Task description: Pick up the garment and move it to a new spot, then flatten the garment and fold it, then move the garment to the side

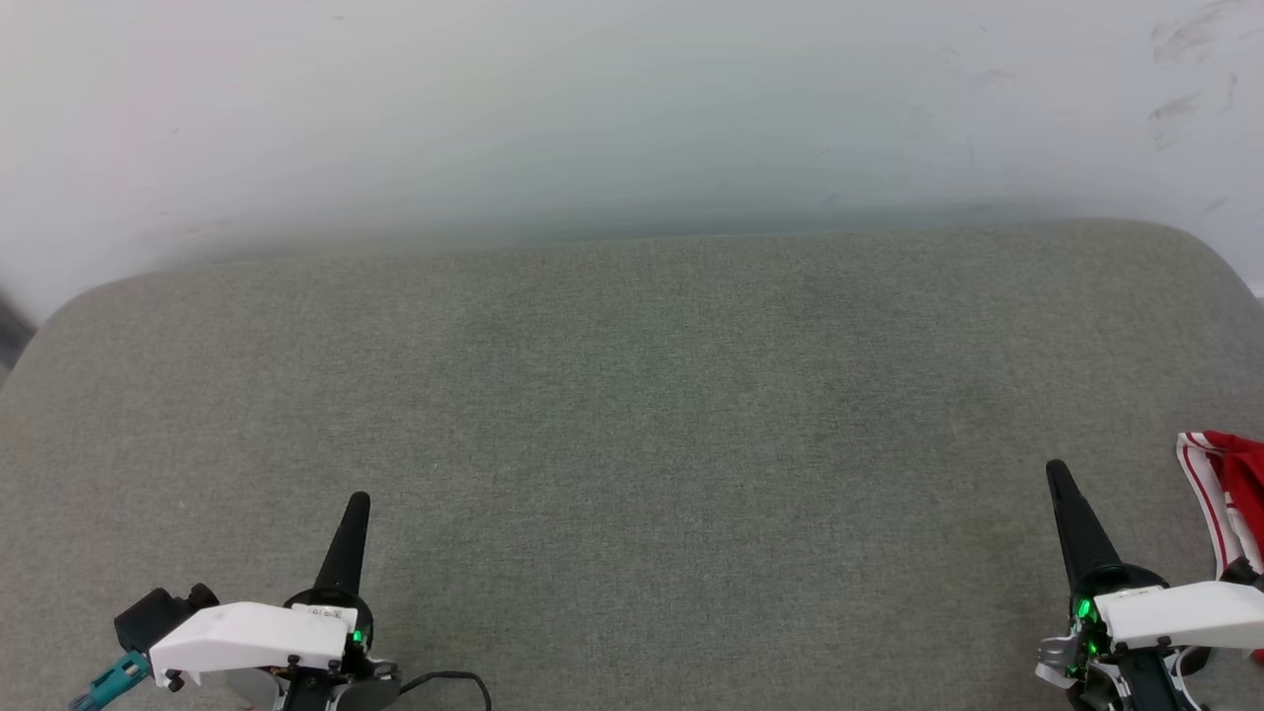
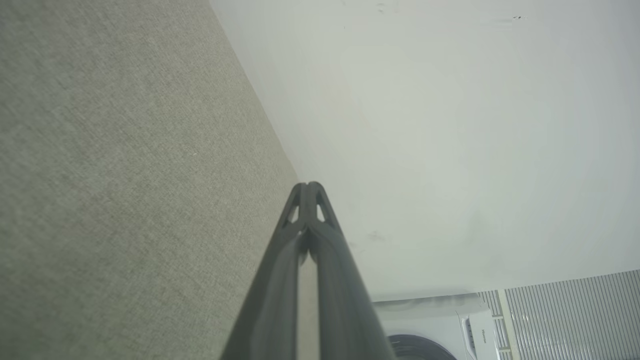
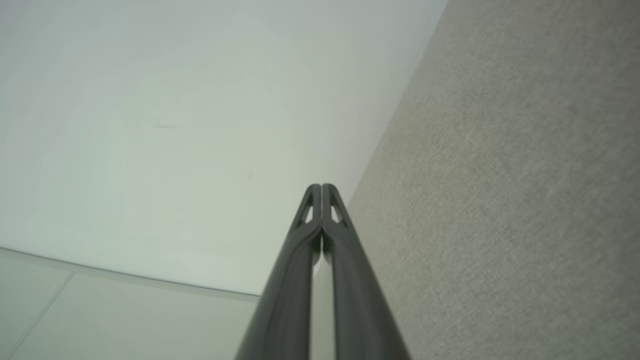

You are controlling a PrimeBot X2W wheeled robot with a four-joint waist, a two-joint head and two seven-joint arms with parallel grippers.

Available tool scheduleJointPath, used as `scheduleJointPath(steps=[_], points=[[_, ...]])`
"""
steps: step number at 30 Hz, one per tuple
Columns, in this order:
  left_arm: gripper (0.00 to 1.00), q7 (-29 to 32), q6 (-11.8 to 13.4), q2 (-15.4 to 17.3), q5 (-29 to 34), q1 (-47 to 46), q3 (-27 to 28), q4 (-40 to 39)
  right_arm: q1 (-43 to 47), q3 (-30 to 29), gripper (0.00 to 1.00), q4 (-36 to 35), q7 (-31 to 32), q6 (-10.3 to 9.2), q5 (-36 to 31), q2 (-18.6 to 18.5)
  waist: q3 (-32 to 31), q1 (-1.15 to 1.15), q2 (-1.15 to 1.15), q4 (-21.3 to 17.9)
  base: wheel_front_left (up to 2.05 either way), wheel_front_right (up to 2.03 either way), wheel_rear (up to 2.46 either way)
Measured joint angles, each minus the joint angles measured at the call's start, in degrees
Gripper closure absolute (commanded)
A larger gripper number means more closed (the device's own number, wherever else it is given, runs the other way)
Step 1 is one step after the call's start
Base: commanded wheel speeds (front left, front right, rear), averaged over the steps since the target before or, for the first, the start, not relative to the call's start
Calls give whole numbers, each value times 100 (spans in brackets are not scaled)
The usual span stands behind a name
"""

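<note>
Okay, garment (image 1: 1227,484) sits at the far right edge of the head view, cut off by the frame: bunched red cloth with a red-and-white striped trim band on its left side. It lies on the grey-green woven cushion (image 1: 632,425), to the right of my right gripper (image 1: 1056,474) and apart from its fingertips. That arm's white wrist housing covers the garment's lower part. My right gripper is fully closed, both dark fingers pressed together, nothing between them. Right wrist view agrees: tips meet, cushion to one side, pale wall to the other. My left gripper (image 1: 358,504) is at lower left over the cushion, well apart from the garment, also closed and empty. Left wrist view has its fingers touching at the tip. White wall (image 1: 632,99) rises behind the cushion. Washing machine (image 2: 435,330) shows at the bottom of the left wrist view, next to a ribbed grey panel (image 2: 575,310).
</note>
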Motion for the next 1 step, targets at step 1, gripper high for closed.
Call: scheduleJointPath(steps=[1], points=[[100,19,-1,1,-51,-4,4,4,-6,-3,100,4,13,0,45,2,0,0,0,2,0,0,0]])
